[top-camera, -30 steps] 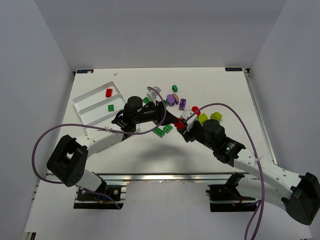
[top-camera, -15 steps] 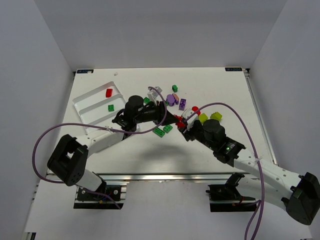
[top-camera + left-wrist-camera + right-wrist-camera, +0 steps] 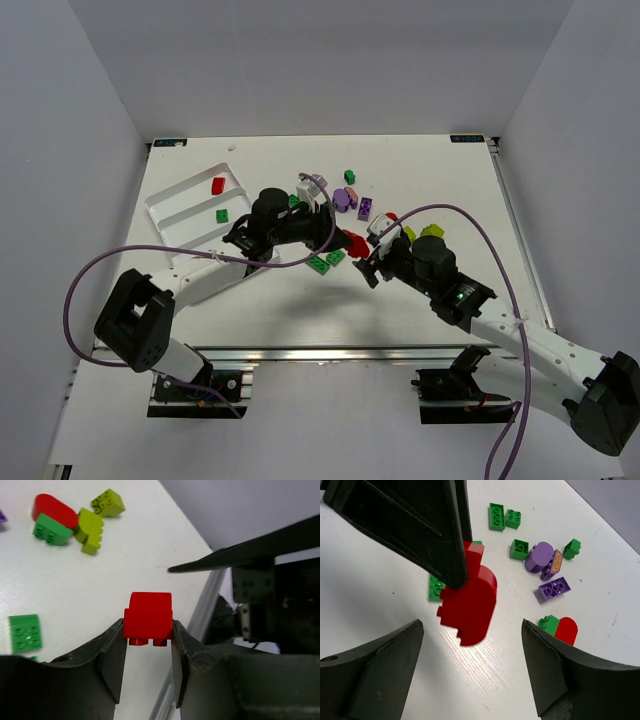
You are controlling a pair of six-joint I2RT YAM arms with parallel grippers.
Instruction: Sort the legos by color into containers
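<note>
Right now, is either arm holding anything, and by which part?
The left gripper holds a red brick, its fingers pinching the brick's two opposite sides. The right gripper stands open, holding nothing.

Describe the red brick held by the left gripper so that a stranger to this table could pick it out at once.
On the white table, follow the left arm from the white tray to its gripper near the middle. Between its black fingers sits a red brick with a rounded end. Unlike the other red bricks, which lie loose, this one is clamped in the jaws.
</note>
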